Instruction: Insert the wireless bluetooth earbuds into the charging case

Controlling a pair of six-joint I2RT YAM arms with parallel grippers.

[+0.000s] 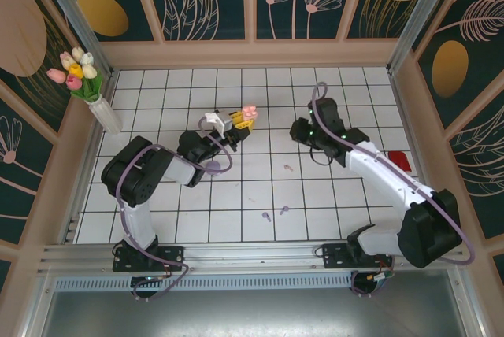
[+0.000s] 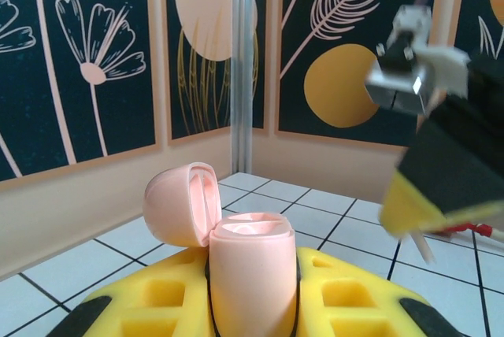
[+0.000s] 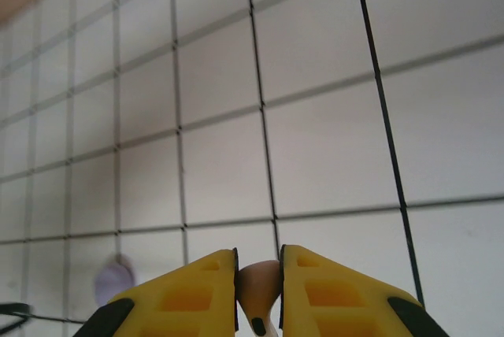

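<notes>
At 12 o'clock from the counter's (image 1: 157,211) middle, in the top view, the left gripper (image 1: 236,124) is raised off the tiles. Its yellow fingers (image 2: 157,298) are clamped tight on either side of the pink case (image 2: 252,266). The case stands upright between them, and its lid (image 2: 179,203) is swung open to 9 o'clock in the left wrist view, baring the pale hollow inside.

At 2 o'clock from the middle, well apart from the case, sits the right gripper (image 3: 258,266). Its jaws are nearly together and pinch a pink bud (image 3: 256,282), whose rounded head shows in the narrow gap between the yellow pads (image 3: 197,298). White tiles lie beneath it.

Two lilac buds (image 1: 266,215) (image 1: 283,209) lie loose on the counter at 5 o'clock, just beside each other. Another bud (image 1: 288,168) lies alone at 4 o'clock, near the middle. It may be pink, but it is too small to be sure.

A lilac case (image 1: 213,166) rests on the tiles at 9 o'clock, beside the left arm's (image 1: 150,172) cable. A vase (image 1: 106,115) of tulips (image 1: 75,69) stands in the 10 o'clock corner, and a red thing (image 1: 400,161) lies at the 3 o'clock edge.
</notes>
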